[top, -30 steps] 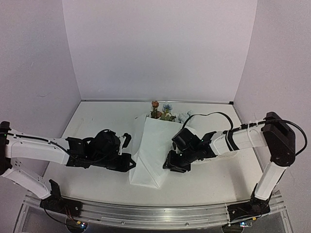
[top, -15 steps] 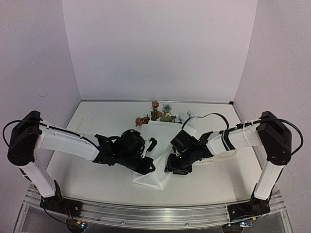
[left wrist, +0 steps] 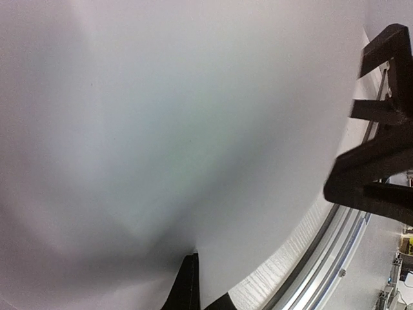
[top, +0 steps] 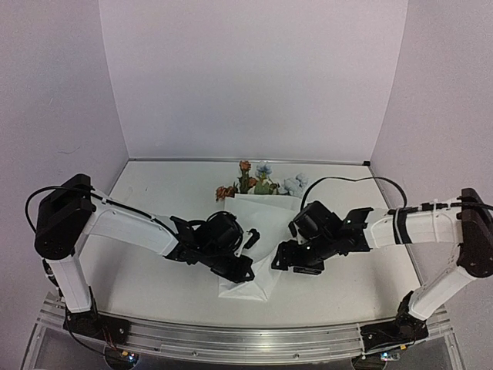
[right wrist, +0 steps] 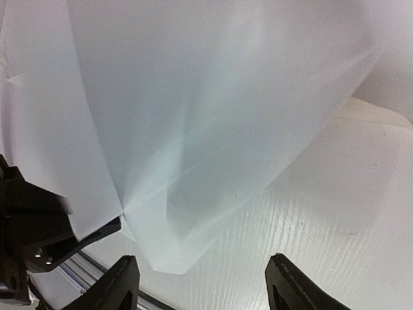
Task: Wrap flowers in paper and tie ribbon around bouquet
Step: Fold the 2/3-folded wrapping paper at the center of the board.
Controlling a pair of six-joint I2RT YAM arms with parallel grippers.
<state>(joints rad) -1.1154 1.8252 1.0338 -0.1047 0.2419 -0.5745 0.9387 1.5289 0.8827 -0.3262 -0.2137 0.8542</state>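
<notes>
The paper (top: 254, 231) lies near the middle of the desk (top: 154, 200), folded over into a rough cone that is wide at the far end and narrows to a point towards the near edge. The flowers (top: 258, 181) poke out of the wide far end, orange blooms to the left and centre and pale blue-white ones to the right; their stems are hidden under the sheet.

The left claw (top: 245, 270) sits on the cone's left flank near the narrow end, pressed together and pinching the paper. In the left wrist view its dark fingers (left wrist: 188, 284) meet at the sheet's edge, and white paper fills almost the whole picture.

The right claw (top: 279, 260) is at the cone's right flank, just opposite, with its jaws spread wide. In the right wrist view its two fingers (right wrist: 122, 284) stand well apart, gripping nothing, with the paper's pointed corner just beyond them.

A metal rail (top: 231, 339) runs along the desk's near edge, and pale walls (top: 254, 77) close it in.
</notes>
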